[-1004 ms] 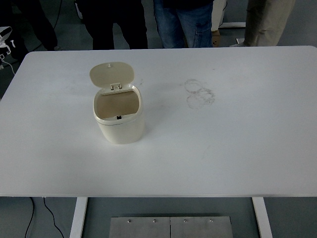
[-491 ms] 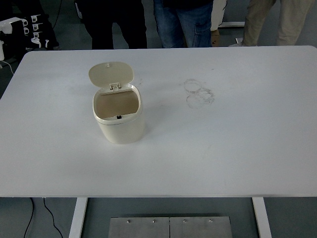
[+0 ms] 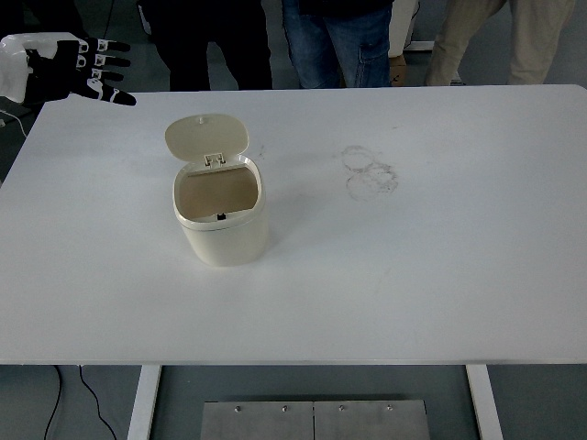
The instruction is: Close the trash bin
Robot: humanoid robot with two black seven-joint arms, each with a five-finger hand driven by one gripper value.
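Observation:
A small cream trash bin point(image 3: 221, 220) stands upright on the white table point(image 3: 413, 257), left of centre. Its oval lid point(image 3: 206, 137) is swung up on the rear hinge, so the brown inside shows. My left hand point(image 3: 87, 71) comes in at the top left corner, beyond the table's far left edge and well apart from the bin. Its black fingers point(image 3: 110, 61) are spread and hold nothing. The right arm is out of view.
Faint ring-shaped smudges point(image 3: 369, 170) mark the table right of the bin. Several people's legs point(image 3: 337, 41) stand along the far edge. A cable point(image 3: 87, 399) hangs below the table's near left.
My left hand has come into view at the top left and moved rightward toward the table's far corner. The bin and its lid have not moved.

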